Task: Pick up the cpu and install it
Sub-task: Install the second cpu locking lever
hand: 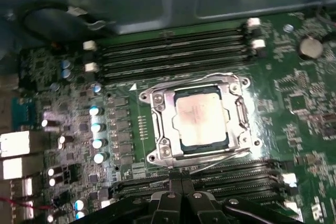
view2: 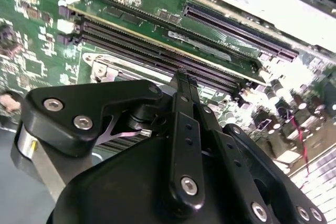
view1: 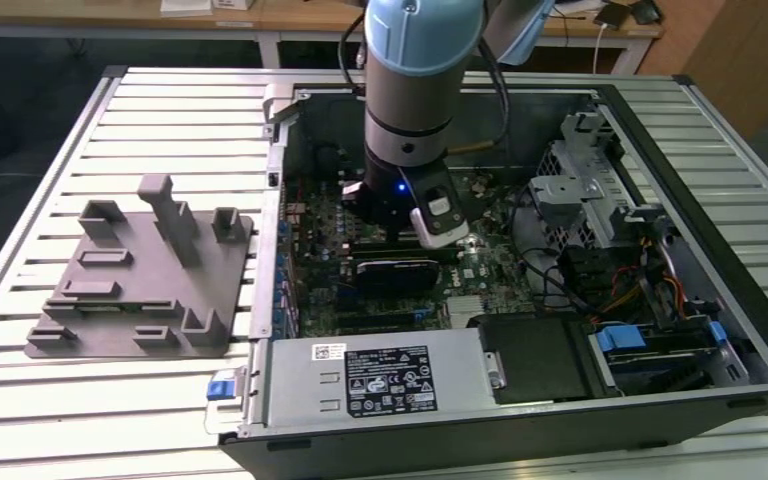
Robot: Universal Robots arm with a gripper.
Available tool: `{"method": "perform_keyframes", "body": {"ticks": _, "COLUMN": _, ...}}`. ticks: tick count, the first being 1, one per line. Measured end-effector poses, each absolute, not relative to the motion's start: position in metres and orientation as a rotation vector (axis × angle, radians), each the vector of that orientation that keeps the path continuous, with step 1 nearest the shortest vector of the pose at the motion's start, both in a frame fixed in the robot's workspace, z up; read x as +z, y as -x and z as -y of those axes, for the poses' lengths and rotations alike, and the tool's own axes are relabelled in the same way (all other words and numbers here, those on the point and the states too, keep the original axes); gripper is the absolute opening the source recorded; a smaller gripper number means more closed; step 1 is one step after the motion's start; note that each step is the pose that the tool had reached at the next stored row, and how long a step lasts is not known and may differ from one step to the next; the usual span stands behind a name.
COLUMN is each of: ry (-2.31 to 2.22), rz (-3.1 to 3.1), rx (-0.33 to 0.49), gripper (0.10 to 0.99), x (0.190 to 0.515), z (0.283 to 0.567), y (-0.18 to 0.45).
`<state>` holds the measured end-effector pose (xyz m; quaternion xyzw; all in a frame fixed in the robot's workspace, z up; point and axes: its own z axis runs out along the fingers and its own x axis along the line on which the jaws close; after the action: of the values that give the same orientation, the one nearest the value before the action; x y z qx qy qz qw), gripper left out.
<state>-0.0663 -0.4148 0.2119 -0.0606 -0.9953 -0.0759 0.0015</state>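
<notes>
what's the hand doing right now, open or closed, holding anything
Hand: fingers pressed together, closed, holding nothing; the cpu sits in its socket on the motherboard.

Inside the open computer case (view1: pixel 598 95), the arm's pincer (hand: pixel 181 195) hangs low over the motherboard (hand: pixel 294 103), fingers pressed together, with clear air above the cpu (hand: pixel 200 116) seated in its metal socket frame (hand: pixel 157 124). Rows of memory slots (hand: pixel 168 51) flank the socket on two sides, and upright capacitors (hand: pixel 97 135) crowd a third. In the exterior view, the drive cage (view1: pixel 584 170) and cable bundle (view1: pixel 651 270) close off the exterior view's right, the power supply (view1: pixel 371 375) the near wall
</notes>
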Motion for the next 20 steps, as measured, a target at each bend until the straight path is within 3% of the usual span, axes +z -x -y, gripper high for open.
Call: {"method": "perform_keyframes", "body": {"ticks": 20, "ry": 0.054, "rz": 3.11, "rx": -0.341, "gripper": 0.106, "x": 0.199, "z": 0.415, "y": 0.077}}
